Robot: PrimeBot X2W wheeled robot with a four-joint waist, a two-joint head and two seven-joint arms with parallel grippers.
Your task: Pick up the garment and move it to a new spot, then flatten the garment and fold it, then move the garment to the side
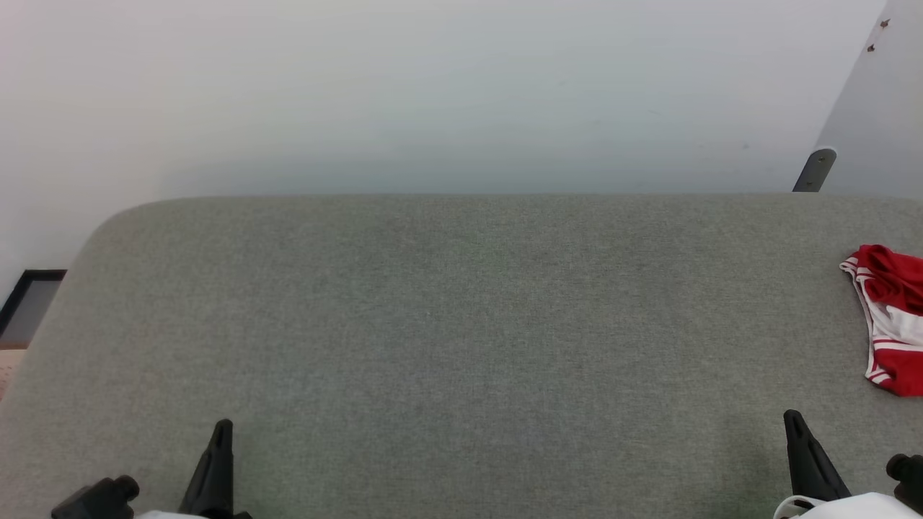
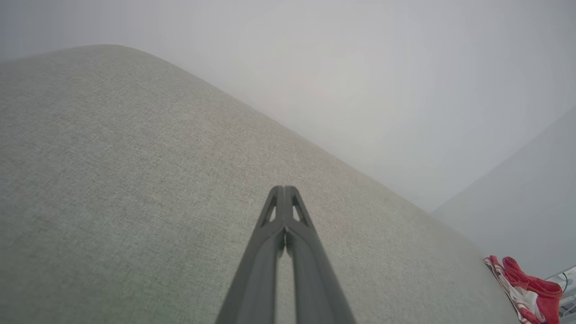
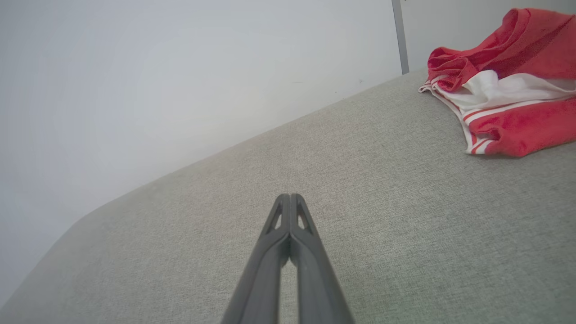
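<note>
So the garment [image 1: 890, 317] is a red tee, all bunched up in a soft heap instead of laid flat. It sits ahead of the right gripper [image 1: 793, 422] and a bit off to its right, near it but not touching, and part of it runs out past the edge of the head view. From the right wrist view the garment [image 3: 504, 99] looks like this: red fabric rumpled on top, a white section folded through the middle, and thin red-and-white stripe trim running along the edge closest to the gripper. It lies on the grey fabric-covered desk [image 1: 461, 324], up toward the far edge by the pale wall [image 1: 433, 94]. The right gripper [image 3: 290, 199] is fully closed with nothing in it, fingers pressed together above bare grey cloth. Same deal with the left gripper [image 1: 222, 432]: the left wrist view has the left gripper [image 2: 284, 191] pinched closed and empty, and the garment [image 2: 526, 292] is way off to its right, well apart. A dark metal bracket [image 1: 815, 169] pokes up behind the desk, beyond the tee.
</note>
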